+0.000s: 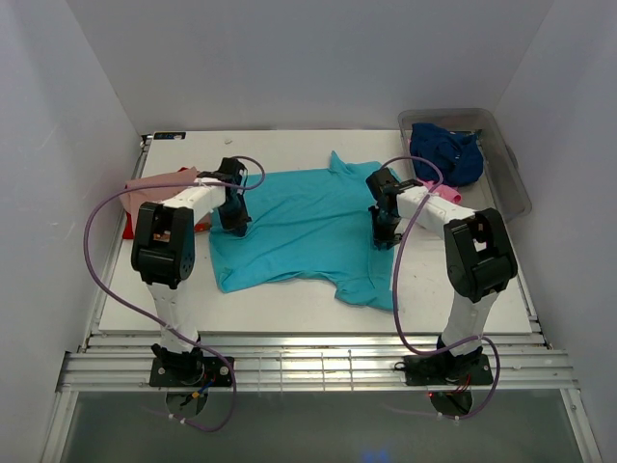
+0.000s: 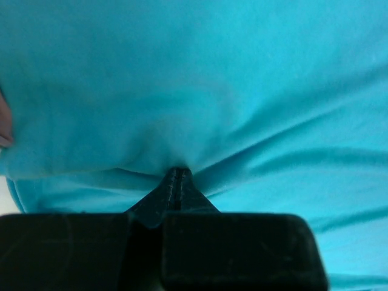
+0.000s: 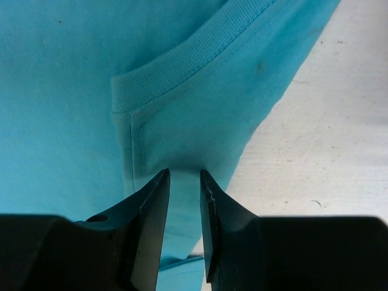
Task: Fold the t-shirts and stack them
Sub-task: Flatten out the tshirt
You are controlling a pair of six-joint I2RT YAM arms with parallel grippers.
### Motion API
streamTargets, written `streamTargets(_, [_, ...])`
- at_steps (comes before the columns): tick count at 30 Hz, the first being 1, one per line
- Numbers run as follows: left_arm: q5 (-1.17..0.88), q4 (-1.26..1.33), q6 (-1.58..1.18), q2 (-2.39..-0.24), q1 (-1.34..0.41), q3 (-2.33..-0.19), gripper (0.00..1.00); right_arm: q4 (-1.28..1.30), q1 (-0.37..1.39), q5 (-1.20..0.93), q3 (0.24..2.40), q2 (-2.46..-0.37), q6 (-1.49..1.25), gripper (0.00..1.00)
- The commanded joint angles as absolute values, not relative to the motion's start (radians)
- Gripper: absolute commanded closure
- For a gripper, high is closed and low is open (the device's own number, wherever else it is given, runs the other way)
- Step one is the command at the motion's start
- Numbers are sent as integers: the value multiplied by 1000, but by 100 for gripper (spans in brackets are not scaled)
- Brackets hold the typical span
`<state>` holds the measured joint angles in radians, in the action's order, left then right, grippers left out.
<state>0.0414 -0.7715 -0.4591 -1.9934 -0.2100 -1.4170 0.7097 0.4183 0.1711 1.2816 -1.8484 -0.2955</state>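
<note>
A plain turquoise t-shirt (image 1: pixel 304 227) lies spread across the middle of the table. My left gripper (image 1: pixel 234 220) is at its left edge. In the left wrist view the jaws (image 2: pixel 176 171) are shut on a pinch of turquoise cloth (image 2: pixel 212 79), with creases running out from the tips. My right gripper (image 1: pixel 383 231) is at the shirt's right side, beside the ribbed collar (image 3: pixel 182 60). Its jaws (image 3: pixel 185 173) stand narrowly apart, not yet closed on the turquoise cloth (image 3: pixel 60 91) near the edge.
A salmon-pink t-shirt (image 1: pixel 154 188) lies at the far left on top of a red one (image 1: pixel 128 228). A clear grey tub (image 1: pixel 511 183) at the back right holds a navy shirt (image 1: pixel 448 149). Bright pink cloth (image 1: pixel 445 193) lies by the right arm. Bare white table (image 3: pixel 321 133) runs right of the shirt.
</note>
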Motion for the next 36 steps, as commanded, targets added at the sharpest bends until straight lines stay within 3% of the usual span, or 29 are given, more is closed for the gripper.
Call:
streamTargets(1, [31, -741, -474, -1904, -251, -1376, 100, 664, 422, 149, 1275, -1798, -311, 67])
streamTargets(7, [78, -729, -492, -1838, -313, -1339, 100, 666, 440, 124, 1282, -1743, -322, 56])
streamTargets(20, [192, -770, -492, -1924, -275, -1376, 100, 641, 479, 98, 1270, -1799, -330, 59])
streamTargets(27, [222, -730, -489, -1846, -268, -1384, 99, 632, 480, 106, 1269, -1827, -324, 59])
streamTargets(31, [218, -675, -469, -1755, -268, -1382, 83, 632, 482, 123, 1259, -1835, -319, 59])
streamTargets(32, [221, -658, -463, -1737, -268, -1376, 68, 629, 483, 127, 1256, -1835, -318, 59])
streamTargets(33, [222, -650, -459, -1717, -268, -1370, 62, 626, 482, 127, 1253, -1835, -319, 60])
streamTargets(36, [229, -624, -450, -1635, -268, -1342, 47, 626, 482, 121, 1247, -1836, -318, 71])
